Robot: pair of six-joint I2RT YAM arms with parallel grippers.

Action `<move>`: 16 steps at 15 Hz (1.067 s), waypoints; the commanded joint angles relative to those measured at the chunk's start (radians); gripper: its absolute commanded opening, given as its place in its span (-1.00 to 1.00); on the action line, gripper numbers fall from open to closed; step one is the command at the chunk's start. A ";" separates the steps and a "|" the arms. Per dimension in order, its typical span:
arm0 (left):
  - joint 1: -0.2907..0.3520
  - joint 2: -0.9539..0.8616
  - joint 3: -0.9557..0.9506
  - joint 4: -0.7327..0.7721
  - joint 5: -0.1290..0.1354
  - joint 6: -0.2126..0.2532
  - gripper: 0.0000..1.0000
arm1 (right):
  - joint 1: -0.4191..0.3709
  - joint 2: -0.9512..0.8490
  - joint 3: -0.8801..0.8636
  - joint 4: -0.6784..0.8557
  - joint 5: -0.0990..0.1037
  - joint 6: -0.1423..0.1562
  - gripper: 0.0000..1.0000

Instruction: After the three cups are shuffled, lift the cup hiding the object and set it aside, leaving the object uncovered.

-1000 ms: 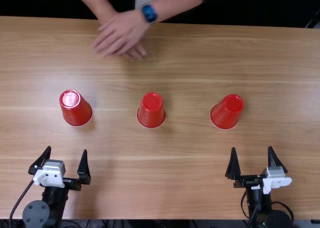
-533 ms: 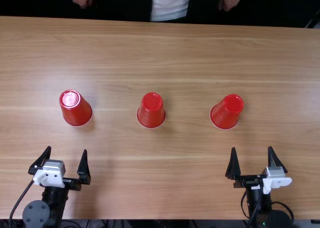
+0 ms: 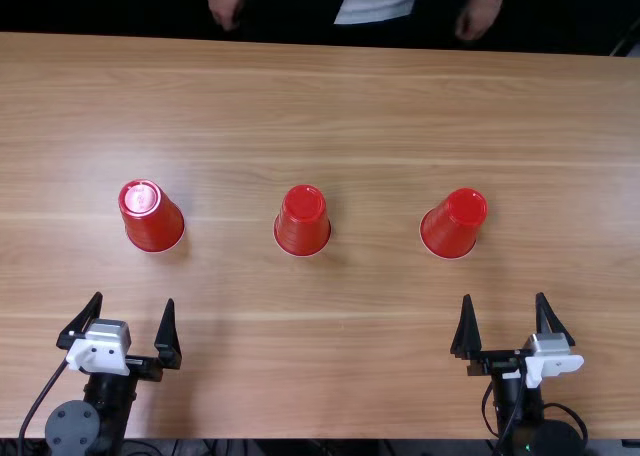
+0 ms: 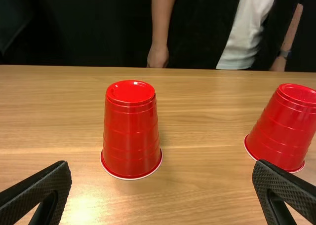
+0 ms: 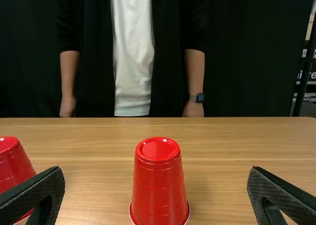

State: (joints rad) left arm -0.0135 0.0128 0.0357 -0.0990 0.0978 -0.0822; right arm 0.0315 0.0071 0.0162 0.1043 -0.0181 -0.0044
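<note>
both arms are matte black and slim. the left arm's black two-fingered gripper (image 3: 132,301) has pointed, fin-like fingers and a white plastic block (image 3: 100,344) marked with two small dark dots behind them. a thin black cable (image 3: 38,401) loops beside a round dark grey joint (image 3: 72,426). the right arm's black two-fingered gripper (image 3: 503,299) wears a matching white plastic block (image 3: 553,361). up close, the flat black finger pads (image 4: 42,185) show a fine diamond-grid texture

Light brown wooden table (image 3: 320,96)
</note>
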 commanded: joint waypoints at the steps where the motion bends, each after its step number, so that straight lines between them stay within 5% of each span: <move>1: -0.008 -0.013 -0.036 -0.006 0.011 0.010 1.00 | -0.010 -0.007 -0.005 0.000 0.002 0.001 1.00; 3: -0.008 -0.013 -0.036 -0.002 0.018 0.007 1.00 | -0.012 -0.007 -0.005 0.009 0.007 0.001 1.00; 5: -0.008 -0.013 -0.019 -0.010 0.018 0.005 1.00 | -0.013 -0.007 0.013 0.009 0.037 -0.003 1.00; 9: -0.005 0.088 0.204 -0.067 0.011 0.005 1.00 | -0.012 0.044 0.172 -0.010 0.037 -0.003 1.00; 16: 0.066 0.470 0.757 -0.345 -0.044 0.005 1.00 | -0.016 0.318 0.627 -0.382 0.038 -0.038 1.00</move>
State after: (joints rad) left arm 0.0406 0.4767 0.7536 -0.4614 0.0620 -0.0826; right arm 0.0299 0.3241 0.5987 -0.2962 0.0013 -0.0349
